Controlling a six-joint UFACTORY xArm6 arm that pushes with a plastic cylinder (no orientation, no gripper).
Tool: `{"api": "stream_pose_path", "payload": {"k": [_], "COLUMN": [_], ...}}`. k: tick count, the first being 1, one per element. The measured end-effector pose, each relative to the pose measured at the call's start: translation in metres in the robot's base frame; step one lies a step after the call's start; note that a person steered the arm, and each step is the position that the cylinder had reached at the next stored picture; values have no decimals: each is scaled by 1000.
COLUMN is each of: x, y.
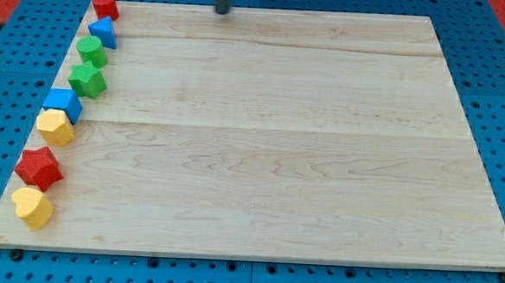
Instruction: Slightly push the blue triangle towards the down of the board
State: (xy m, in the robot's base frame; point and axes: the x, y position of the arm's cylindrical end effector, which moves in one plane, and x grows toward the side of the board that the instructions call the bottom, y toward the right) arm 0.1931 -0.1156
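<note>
The blue triangle [103, 32] lies near the top left corner of the wooden board [269, 151], just below a red block [105, 5] and above a green round block [92, 51]. My tip [222, 11] is at the board's top edge, well to the right of the blue triangle and touching no block.
Further blocks line the board's left edge below the green round one: a green star [88, 80], a blue cube [62, 105], a yellow block [56, 128], a red star [39, 168] and a yellow heart [32, 207]. A blue pegboard [498, 85] surrounds the board.
</note>
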Motion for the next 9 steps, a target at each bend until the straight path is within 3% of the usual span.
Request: {"api": "stream_pose_path", "payload": {"k": [1, 3, 4, 9], "x": [-1, 2, 24, 51], "y": [-53, -62, -60, -141]}}
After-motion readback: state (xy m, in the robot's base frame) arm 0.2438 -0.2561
